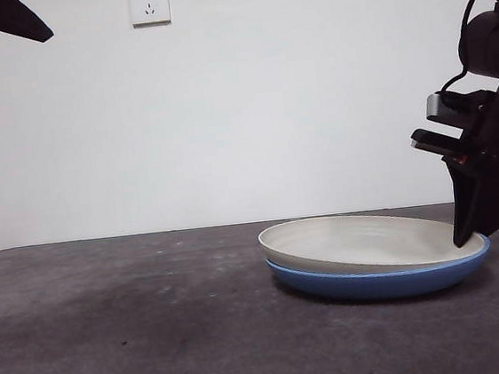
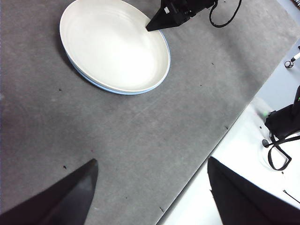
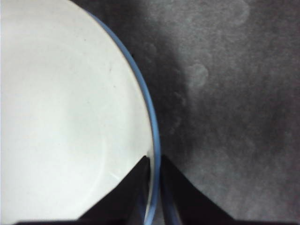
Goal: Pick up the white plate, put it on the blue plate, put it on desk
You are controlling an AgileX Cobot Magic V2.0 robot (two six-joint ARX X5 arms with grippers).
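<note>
Right tool (image 1: 465, 237): lower right of the front view, jaws narrowed onto the rims of white plate (image 1: 362, 242) and blue plate (image 1: 376, 283). White plate nested in blue plate on desk (image 1: 121, 325). Left tool (image 2: 150, 187): wide apart, holding nothing.

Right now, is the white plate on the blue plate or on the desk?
On the blue plate: the white plate sits nested in it, slightly tilted, with the right gripper pinching the rims.
</note>
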